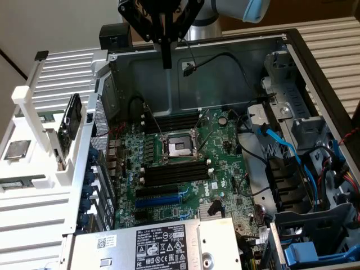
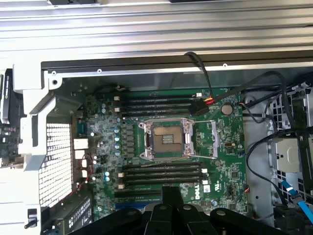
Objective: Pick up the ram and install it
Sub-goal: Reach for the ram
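Observation:
My gripper (image 1: 166,61) hangs high over the rear of the open computer case, its fingers shut with nothing visible between them. In the wrist view its dark fingers (image 2: 169,196) sit above the motherboard (image 2: 220,161). The ram (image 1: 71,121), a green narrow stick, lies flat in a white holder on the rack at the exterior view's left, well apart from the gripper. Two banks of black memory slots flank the CPU socket (image 1: 176,147), one behind it (image 1: 171,120) and one in front (image 1: 175,171). They show again in the wrist view (image 2: 156,104) (image 2: 161,172).
A blue slot (image 1: 160,199) lies in front of the near bank. Black and blue cables (image 1: 281,143) and drive bays fill the exterior view's right. The power supply (image 1: 163,244) sits at the front. The case's metal walls (image 1: 225,67) rise around the board.

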`<state>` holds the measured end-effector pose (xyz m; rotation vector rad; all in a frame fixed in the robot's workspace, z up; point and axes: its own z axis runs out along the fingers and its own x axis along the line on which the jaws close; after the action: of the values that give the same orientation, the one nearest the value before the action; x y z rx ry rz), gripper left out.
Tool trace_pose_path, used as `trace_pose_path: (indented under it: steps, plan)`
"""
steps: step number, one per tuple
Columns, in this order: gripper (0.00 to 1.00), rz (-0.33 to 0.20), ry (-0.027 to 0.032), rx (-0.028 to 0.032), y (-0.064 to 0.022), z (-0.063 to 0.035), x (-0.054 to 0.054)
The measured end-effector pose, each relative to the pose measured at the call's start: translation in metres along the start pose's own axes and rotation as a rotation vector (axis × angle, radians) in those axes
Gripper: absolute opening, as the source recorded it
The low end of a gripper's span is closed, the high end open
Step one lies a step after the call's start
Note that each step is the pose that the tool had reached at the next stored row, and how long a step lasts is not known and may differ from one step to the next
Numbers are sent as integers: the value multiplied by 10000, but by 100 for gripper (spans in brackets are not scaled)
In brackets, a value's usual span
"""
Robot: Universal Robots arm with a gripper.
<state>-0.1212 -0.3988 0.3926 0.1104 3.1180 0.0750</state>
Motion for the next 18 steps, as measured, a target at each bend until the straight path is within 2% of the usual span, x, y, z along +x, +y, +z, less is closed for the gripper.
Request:
trace_pose_path:
  steps: [4,6,8,11,14,18]
  plan:
    - [11,0,0,1,0,0,0]
    - [11,0,-10,-2,-4,-2,40]
    - [11,-1,-26,-6,-10,-3,125]
    - [11,-1,-32,-12,-25,-7,347]
    - [11,29,-34,-14,-32,-6,427]
    - [11,32,-47,-19,-48,-5,633]
